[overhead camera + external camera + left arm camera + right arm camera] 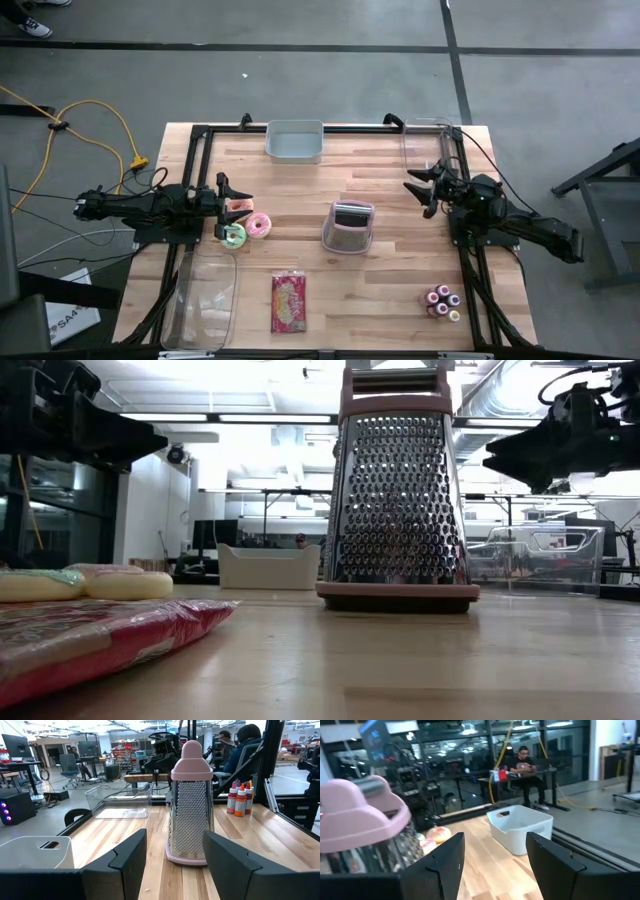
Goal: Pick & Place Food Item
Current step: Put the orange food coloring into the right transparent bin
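Observation:
The food lies left of the table's middle: a pink doughnut (259,225), a green-iced one (233,236) and a third (238,207) lie flat on the wood. A red snack packet (288,302) lies flat near the front edge. My left gripper (236,193) hangs level above the third doughnut, open, touching nothing. My right gripper (424,186) hangs level at the right side, open and empty. The left wrist view looks past the left gripper (175,836) at the grater (190,800). The right wrist view looks past the right gripper (495,840) toward the doughnuts (437,834).
A pink-framed box grater (348,228) stands upright mid-table. A grey bin (295,140) sits at the far edge. One clear container (425,140) sits far right, another (205,298) near left. Small bottles (442,300) stand near right. People sit in the room beyond.

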`<state>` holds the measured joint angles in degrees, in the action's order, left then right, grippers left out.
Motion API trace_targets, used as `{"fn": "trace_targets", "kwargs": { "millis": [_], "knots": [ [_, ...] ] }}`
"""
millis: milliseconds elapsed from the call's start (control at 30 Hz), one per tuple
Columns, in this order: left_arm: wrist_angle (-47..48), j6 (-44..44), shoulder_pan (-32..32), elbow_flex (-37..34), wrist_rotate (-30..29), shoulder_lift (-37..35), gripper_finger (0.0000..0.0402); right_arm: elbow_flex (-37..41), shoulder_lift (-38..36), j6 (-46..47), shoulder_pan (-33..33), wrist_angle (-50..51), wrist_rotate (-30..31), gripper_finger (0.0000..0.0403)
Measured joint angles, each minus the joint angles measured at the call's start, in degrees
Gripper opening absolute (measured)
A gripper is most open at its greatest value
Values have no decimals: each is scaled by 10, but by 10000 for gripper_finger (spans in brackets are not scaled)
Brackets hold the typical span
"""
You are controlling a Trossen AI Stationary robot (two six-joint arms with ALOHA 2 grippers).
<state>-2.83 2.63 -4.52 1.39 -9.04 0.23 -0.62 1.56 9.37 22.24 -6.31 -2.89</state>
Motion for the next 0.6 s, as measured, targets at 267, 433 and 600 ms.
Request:
{"fn": "trace_targets", "kwargs": {
  "millis": [267,433,600],
  "knots": [
    [0,0,0,0,0,0,188,-53,0,-2,0,-9,-33,201],
    [0,0,0,0,0,0,188,-104,5,-2,0,-12,-58,201],
    [0,0,0,0,0,0,188,-154,33,-5,0,-12,-82,201]
  ]
}}
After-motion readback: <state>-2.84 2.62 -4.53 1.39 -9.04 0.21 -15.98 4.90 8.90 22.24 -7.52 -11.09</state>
